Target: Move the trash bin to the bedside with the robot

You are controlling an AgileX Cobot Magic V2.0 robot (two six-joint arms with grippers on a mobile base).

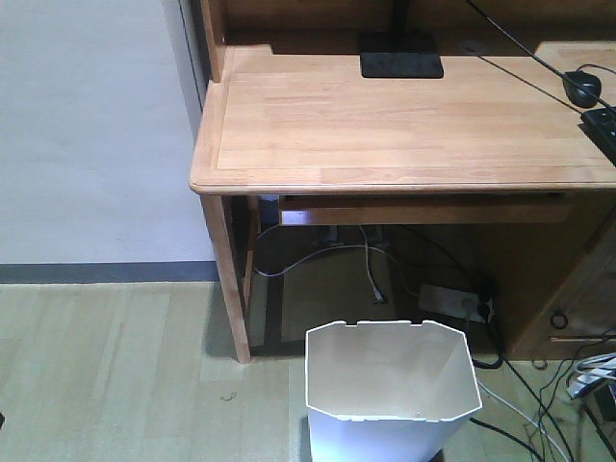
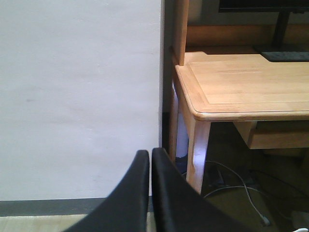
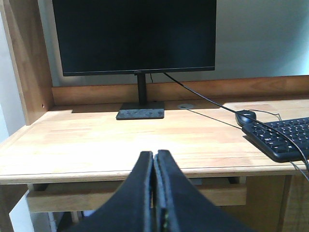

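Left pincer (image 2: 150, 153) closed, right pincer (image 3: 154, 154) closed, aimed at desk (image 3: 96, 140)

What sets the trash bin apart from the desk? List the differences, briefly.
1. The trash bin is white plastic; the desk is light wood.
2. The trash bin is low, its rim below the desk's top.
3. The trash bin shows nothing inside; the desk carries a monitor, mouse and keyboard.
Both stand upright on the floor.

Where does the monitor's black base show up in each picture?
Front view: monitor base at top, right of centre.
Left wrist view: base at far upper right.
Right wrist view: base near centre, below the screen.
Shared landmark: the wooden desk top.
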